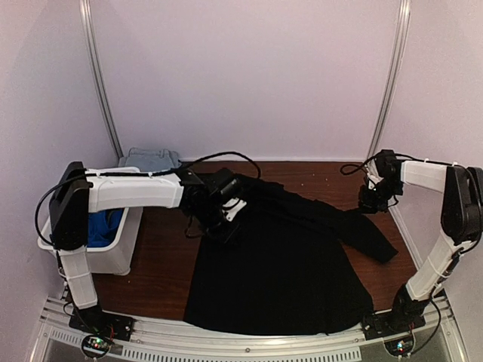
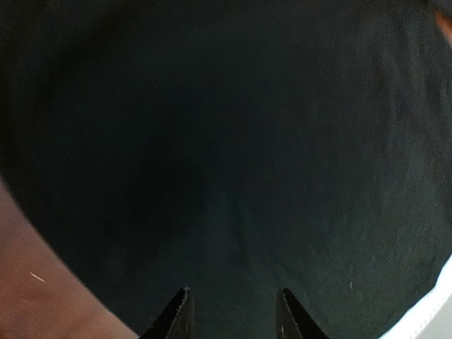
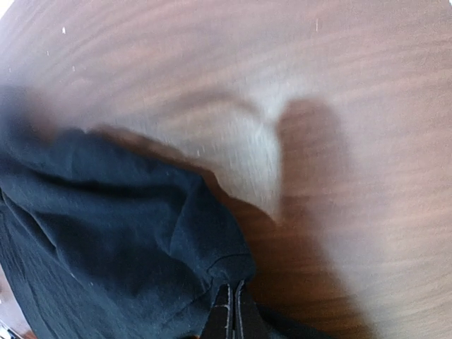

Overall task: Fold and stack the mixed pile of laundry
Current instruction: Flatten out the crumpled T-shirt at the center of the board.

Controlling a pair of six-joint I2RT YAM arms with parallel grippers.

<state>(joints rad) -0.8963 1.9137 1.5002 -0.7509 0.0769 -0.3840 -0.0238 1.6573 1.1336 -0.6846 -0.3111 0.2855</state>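
**Laying out the black cloth [image 1: 279, 271] for folding**

The cloth lies mostly flat across the middle of the table [image 1: 162, 264], with one sleeve trailing to the right. The right gripper [image 3: 233, 311] is clenched on that sleeve's hem. The left gripper [image 2: 233, 311] hovers over the cloth's upper left, jaws parted and empty. The next move is probably to draw the sleeve straight, then fold it inward. Blue fabric [image 1: 102, 226] waits in the bin [image 1: 128, 249].

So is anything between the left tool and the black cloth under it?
Nothing visible. The left tool hangs open right over the black cloth, with only bare cloth showing between its fingers.
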